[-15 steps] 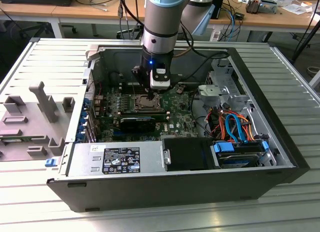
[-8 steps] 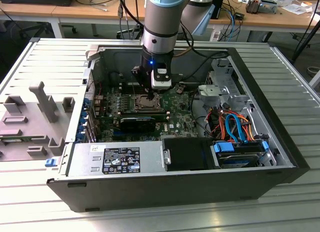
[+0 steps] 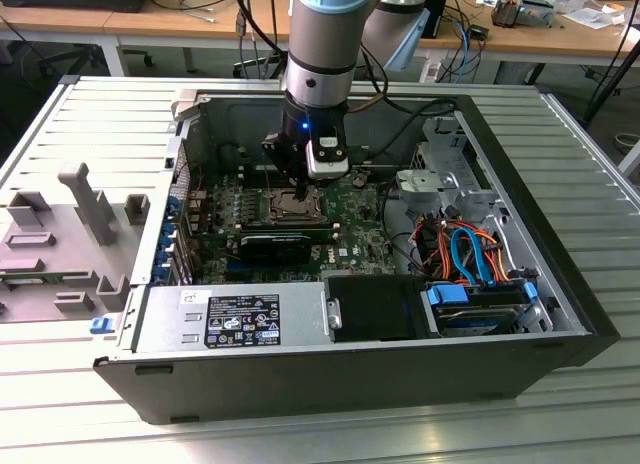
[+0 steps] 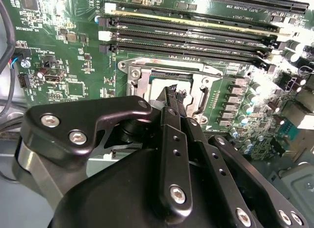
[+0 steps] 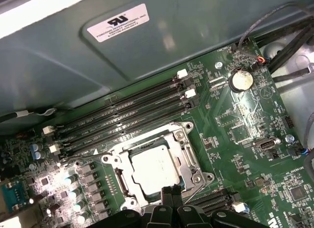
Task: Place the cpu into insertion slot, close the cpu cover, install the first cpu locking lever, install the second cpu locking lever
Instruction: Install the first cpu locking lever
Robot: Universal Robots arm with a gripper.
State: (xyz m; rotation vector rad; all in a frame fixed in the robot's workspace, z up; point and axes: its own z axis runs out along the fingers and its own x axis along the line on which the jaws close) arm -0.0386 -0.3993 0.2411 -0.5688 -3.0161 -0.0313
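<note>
In the first wrist view the cpu (image 5: 156, 167), a silver-grey square, lies flat in the insertion slot (image 5: 182, 181). The cpu cover (image 5: 187, 149), a silvery frame, lies down around it. My gripper (image 5: 171, 192) hovers just at the slot's near edge with its two black fingertips pressed together and nothing visible between them. In the second wrist view the fingertips (image 4: 171, 93) hide part of the slot (image 4: 164, 80) and cover (image 4: 139, 83). In the exterior view the gripper (image 3: 300, 189) hangs over the socket on the green board (image 3: 360, 229). Whether it touches a locking lever I cannot tell.
Long black memory slots (image 5: 127, 112) run beside the socket, close to the grey case wall (image 5: 98, 56). A coin battery (image 5: 241, 80) sits on the board. In the exterior view, drive bays with orange and blue cables (image 3: 470, 254) fill the right of the case (image 3: 560, 284).
</note>
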